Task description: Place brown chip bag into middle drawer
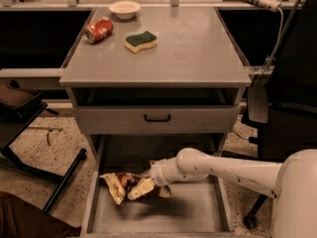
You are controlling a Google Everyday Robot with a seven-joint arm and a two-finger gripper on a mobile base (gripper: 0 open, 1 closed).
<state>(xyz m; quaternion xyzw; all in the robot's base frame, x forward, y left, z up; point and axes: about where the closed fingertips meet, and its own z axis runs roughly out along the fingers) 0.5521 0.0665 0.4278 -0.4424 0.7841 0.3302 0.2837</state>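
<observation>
Middle drawer (198, 213) pulled open at 6 o'clock of the view, under the closed drawer front (198, 119) with black handle (157, 118). White arm (223, 167) comes in from 4 o'clock. Gripper (146, 186) sits over the drawer's left half, fingers open at the brown chip bag (118, 184). The bag sticks out toward the gripper's 9 o'clock, tilted, inside the drawer, with a shadow on the floor beneath it. On the cabinet top (198, 48): red soda can (98, 29) at 10 o'clock, lying on its side; yellow sponge (141, 40) with green top just at the can's 4 o'clock; white bowl (124, 8) at 12 o'clock, near the back edge.
</observation>
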